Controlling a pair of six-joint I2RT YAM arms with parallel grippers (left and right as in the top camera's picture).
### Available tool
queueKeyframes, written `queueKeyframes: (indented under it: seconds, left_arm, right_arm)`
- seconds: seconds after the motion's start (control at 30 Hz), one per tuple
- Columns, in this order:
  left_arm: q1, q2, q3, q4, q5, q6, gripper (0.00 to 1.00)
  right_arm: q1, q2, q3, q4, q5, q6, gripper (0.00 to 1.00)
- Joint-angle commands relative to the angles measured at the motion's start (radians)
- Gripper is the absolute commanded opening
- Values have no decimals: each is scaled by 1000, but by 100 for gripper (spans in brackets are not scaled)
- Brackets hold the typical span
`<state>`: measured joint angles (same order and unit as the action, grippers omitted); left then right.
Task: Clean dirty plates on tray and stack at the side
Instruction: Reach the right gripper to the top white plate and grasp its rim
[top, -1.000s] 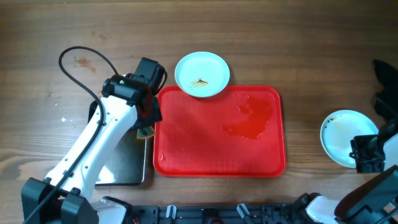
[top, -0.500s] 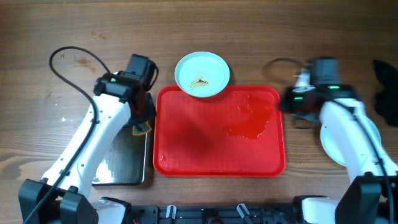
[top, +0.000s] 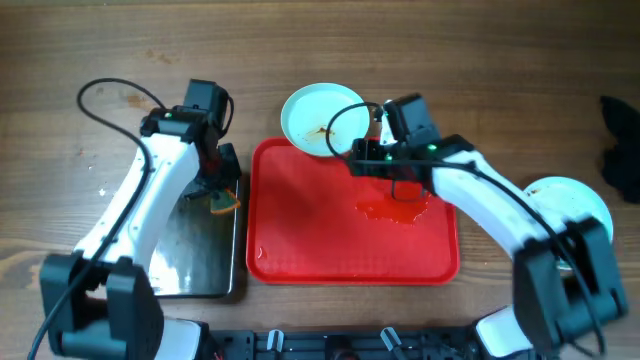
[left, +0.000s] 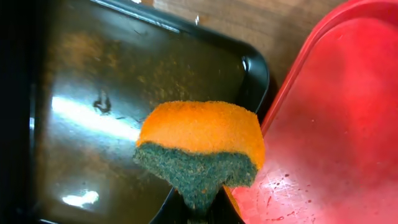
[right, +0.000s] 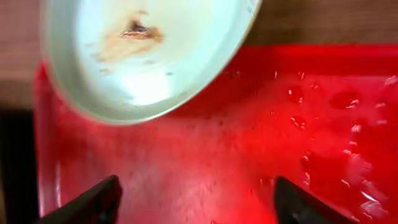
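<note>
Right gripper (top: 368, 160) hangs over the tray's (top: 300, 245) far edge beside the smeared plate (top: 323, 120), which straddles that rim. A second plate (top: 565, 215) lies near the table's (top: 60, 80) right edge. Left gripper (top: 222, 192) pinches a sponge (top: 226, 204) over the black tray (top: 190, 265), probably to catch drips.

Left wrist: orange foam with a coarse green scouring face, above glossy black metal.

Right wrist: fingers (right: 93, 199) are spread wide and empty, aimed at the shallow round plate above wet red plastic.
</note>
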<state>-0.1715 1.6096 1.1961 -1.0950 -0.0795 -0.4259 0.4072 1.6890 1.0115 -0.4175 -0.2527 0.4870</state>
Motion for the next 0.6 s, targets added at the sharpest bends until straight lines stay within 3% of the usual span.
queueKeyframes:
  seconds: [0.0,0.13,0.37,0.53,0.57]
  left_arm:
    - [5,23,-27,8,31,19,4]
    - [5,23,-41,6,31,20,4]
    - [5,23,-54,7,31,27,4]
    - [5,23,-53,7,31,27,4]
    - [5,23,-54,7,31,27,4]
  right_arm:
    - [-2,121,95,37,-48,202,86]
    - [-2,151,175,90,-40,339,91]
    - [0,161,193,66,-2,542,70]
    - [0,166,193,4,27,648,68]
    - [0,168,192,4,34,651,62]
